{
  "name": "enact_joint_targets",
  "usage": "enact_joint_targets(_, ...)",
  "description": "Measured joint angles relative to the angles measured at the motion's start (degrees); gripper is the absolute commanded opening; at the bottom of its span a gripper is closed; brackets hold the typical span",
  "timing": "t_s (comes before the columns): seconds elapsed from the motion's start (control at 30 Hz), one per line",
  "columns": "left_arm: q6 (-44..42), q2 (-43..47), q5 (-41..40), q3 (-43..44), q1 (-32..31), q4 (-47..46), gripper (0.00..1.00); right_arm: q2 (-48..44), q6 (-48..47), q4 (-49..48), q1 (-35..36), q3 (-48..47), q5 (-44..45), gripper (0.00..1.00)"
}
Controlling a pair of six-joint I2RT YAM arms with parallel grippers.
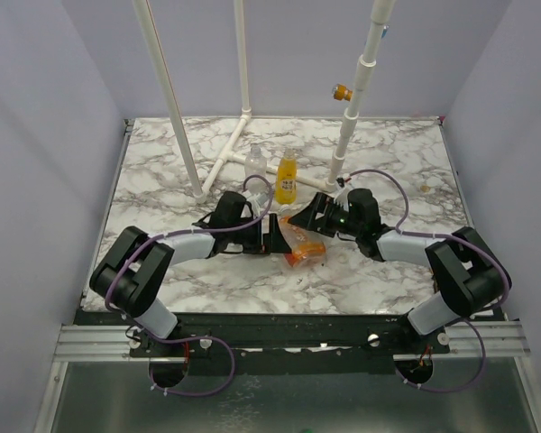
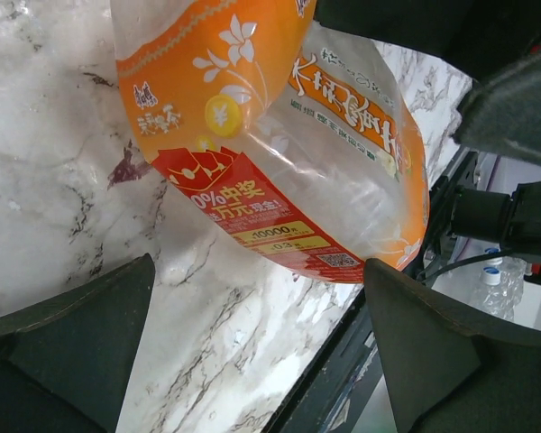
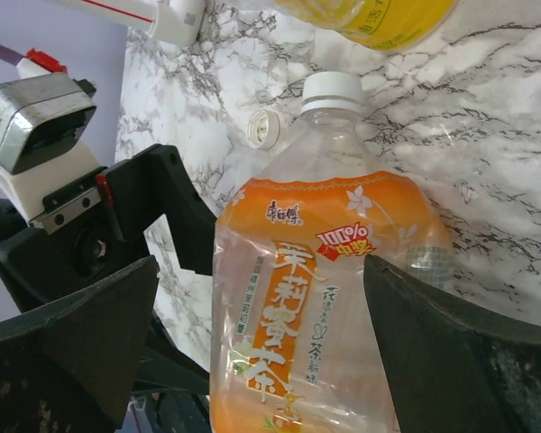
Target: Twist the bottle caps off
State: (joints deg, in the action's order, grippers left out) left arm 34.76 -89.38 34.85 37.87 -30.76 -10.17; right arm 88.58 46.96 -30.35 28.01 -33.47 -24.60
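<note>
The squat orange-labelled bottle point(image 1: 302, 245) lies on its side on the marble table between my two grippers. In the right wrist view the bottle point(image 3: 298, 298) lies between my right gripper's point(image 3: 261, 271) wide-open fingers, its white cap point(image 3: 332, 90) on its neck and pointing away. A loose white cap point(image 3: 263, 127) lies on the table beside that neck. My left gripper point(image 2: 260, 266) is open, its fingers just short of the bottle's base point(image 2: 279, 135). The slender yellow-orange bottle point(image 1: 287, 179) and a clear bottle point(image 1: 254, 162) stand behind.
The white pipe frame point(image 1: 225, 162) stands at the back of the marble table point(image 1: 162, 180), with a yellow-orange knob point(image 1: 342, 91) on its right upright. A small round thing point(image 1: 425, 188) lies at the far right. Both arms point(image 1: 185, 245) crowd the table's middle.
</note>
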Motion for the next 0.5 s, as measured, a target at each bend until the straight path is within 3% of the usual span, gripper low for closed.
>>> enact_joint_targets(0.5, 3.5, -2.7, -0.2, 3.1, -0.4, -0.5, 0.99, 2.3, 0.6, -5.9, -0.3, 0.4, -0.4, 0.98)
